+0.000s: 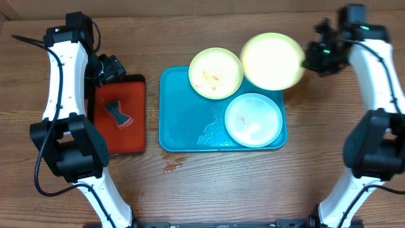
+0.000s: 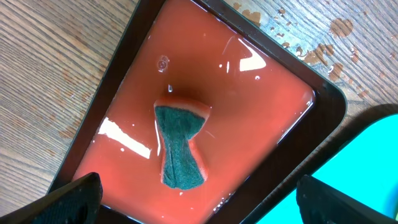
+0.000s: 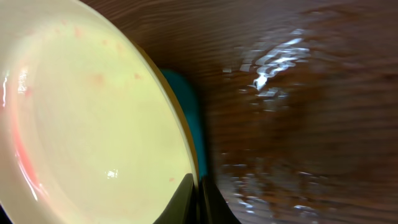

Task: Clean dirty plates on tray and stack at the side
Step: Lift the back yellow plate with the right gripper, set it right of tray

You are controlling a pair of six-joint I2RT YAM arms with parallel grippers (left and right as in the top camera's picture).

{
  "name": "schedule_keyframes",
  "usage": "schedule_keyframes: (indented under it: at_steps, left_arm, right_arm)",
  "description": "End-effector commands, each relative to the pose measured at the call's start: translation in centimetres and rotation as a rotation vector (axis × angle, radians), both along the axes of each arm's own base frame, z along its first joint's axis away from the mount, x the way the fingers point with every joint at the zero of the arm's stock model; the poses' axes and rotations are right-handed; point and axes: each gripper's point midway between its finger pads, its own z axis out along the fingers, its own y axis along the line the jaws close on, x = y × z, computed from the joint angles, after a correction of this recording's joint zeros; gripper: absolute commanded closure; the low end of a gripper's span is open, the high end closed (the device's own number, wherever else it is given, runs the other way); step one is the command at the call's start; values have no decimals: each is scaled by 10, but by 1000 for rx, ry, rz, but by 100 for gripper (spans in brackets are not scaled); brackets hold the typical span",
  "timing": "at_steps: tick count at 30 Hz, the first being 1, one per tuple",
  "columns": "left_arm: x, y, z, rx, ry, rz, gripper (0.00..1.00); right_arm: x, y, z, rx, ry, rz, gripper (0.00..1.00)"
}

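Observation:
The turquoise tray lies mid-table. On it sit a lime-green plate with orange smears at the back and a pale mint-white plate at the front right. My right gripper is shut on the rim of the second lime-green plate and holds it lifted over the tray's back right corner. In the right wrist view that plate fills the left side, with faint red specks, the fingers pinching its edge. My left gripper is open above a sponge.
A red, black-rimmed tray holding wet liquid and the green sponge stands left of the turquoise tray. Water drops lie on the wooden table beside it. A small stain marks the table in front of the trays.

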Motion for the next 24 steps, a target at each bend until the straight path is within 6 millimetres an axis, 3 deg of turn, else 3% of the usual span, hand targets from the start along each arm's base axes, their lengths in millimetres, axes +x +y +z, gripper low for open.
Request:
schedule_keyframes:
  at_steps: [1,2,7,13,18,19,20,22,24]
  left_arm:
    - [3,-1,4,-1,-15,-8,0]
    - [3,-1,4,-1,-15,-8,0]
    - [3,-1,4,-1,-15,-8,0]
    - [3,-1,4,-1,-15,-8,1]
    - [3,-1,4,-1,-15,-8,0]
    - [3,-1,4,-1,-15,-8,0]
    - [3,-1,4,-1,-15,-8,0]
    - [3,-1,4,-1,-15,-8,0]
    - [3,-1,4,-1,-15,-8,0]
  right_arm:
    - [-13,-38,-3,17,2,-94,96]
    - [-19,-54,-12,21,19,-144,96]
    - [-34,-96,-35,28,43,-262,96]
    - [-56,-145,-77,-124,109,-465,96]
    - [-60,-148,-89,-135,109,-493,96]
    - [-59,-149,-89,-135,107,-494,94]
    - [-59,-149,-87,-135,105,-494,82]
    - [-58,-146,-79,-116,109,-489,72]
    - [-53,-139,-61,-75,91,-476,45]
